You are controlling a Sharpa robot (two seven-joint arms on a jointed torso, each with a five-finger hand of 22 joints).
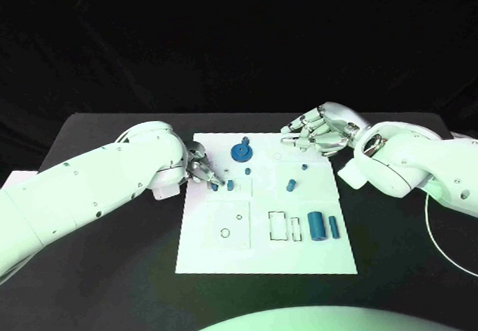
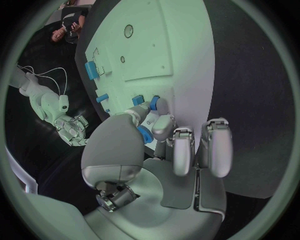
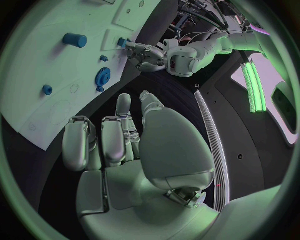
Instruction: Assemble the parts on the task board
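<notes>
**Both hands hovering at the far end of the task board**

I am looking down at the white task board (image 1: 259,210) lying on the black worktop (image 1: 116,299). My left hand (image 1: 198,169) is hovering at the board's edge, its fingertips (image 2: 156,106) opening over a small blue part (image 1: 217,186) just in front of them; in the left wrist view the thumb and a finger are poised over that blue piece while the other fingers (image 2: 215,145) are hanging curled beside it. A second small blue peg (image 1: 230,185) is standing just beyond that hand's fingertips, further onto the board.

My right hand (image 1: 320,132) is hovering at the board's far corner, fingers curled inward and holding nothing that I can see. The blue gear (image 1: 242,151) is standing between the two hands, nearer to the left one. Another small blue part (image 1: 291,184) is lying on the board on the near side of the right hand. Two blue cylinders (image 1: 324,225) are lying side by side well apart from both hands, near the board's close end.

Both white arms are reaching in from the sides, bent toward the board's far end.
</notes>
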